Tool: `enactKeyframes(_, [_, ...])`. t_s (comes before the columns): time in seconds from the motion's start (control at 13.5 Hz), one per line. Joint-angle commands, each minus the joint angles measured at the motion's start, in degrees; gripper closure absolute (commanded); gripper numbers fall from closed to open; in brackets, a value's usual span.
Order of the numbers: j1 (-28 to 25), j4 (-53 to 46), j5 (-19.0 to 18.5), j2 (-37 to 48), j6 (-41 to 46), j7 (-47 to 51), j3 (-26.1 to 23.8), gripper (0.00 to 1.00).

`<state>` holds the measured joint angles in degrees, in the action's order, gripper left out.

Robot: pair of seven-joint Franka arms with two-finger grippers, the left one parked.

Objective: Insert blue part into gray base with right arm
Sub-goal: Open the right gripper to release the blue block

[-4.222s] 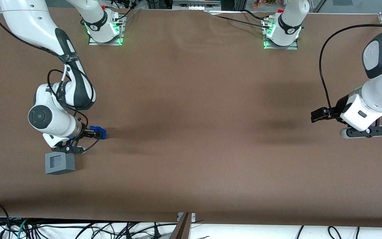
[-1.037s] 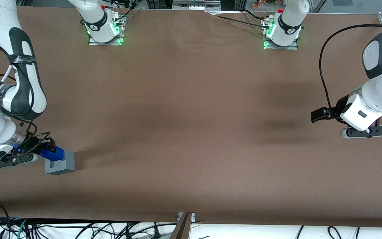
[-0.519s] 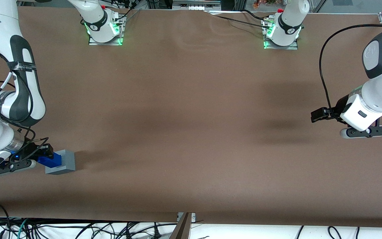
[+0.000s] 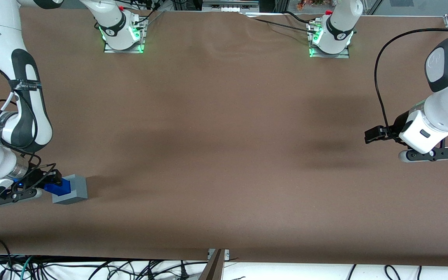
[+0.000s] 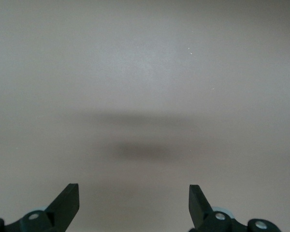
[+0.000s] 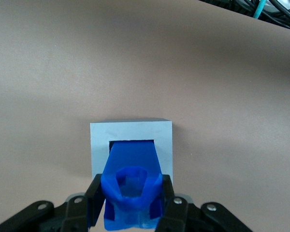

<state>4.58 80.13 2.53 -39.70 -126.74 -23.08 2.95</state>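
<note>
Gripper: your gripper (image 6: pixel 131 200) is clamped on the blue part (image 6: pixel 130 186), one black finger on each flank, closed only to the part's width. You hold it by its back end so the leading end stays free to enter.
Blue part: its nose sits at the mouth of the gray base's recess, in the front view (image 4: pixel 58 187) just beside and touching the base on the side toward the working arm's end of the table. How deep it has gone, you cannot tell.
Gray base: the gray base (image 6: pixel 130 130) rests on the brown table (image 4: pixel 224 136) with its square recess turned toward your gripper, which is why you come in from above.
Alignment: the part looks centred in the opening.
Judgement: insertion appears begun, not finished; pushing may slide the unheld base.
</note>
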Motion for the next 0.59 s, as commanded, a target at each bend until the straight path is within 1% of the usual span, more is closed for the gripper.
enactKeyframes(0.0, [1.0,-1.7,1.5,-1.9,0.3,-1.1,-0.7,0.71])
enactKeyframes(0.07, [1.0,-1.8,2.1,-1.9,0.3,-1.0,-0.7,0.7])
enactKeyframes(0.15, [1.0,-1.8,2.6,-1.9,-0.1,-0.9,-0.8,0.55])
enactKeyframes(0.22, [0.9,-1.9,2.7,-1.9,-0.4,-0.8,-0.8,0.08])
enactKeyframes(0.3, [0.9,-2.2,3.0,-1.8,-0.4,-1.1,-0.9,0.0])
enactKeyframes(0.52, [0.3,-4.6,3.4,-1.3,1.5,-1.1,-1.1,0.0])
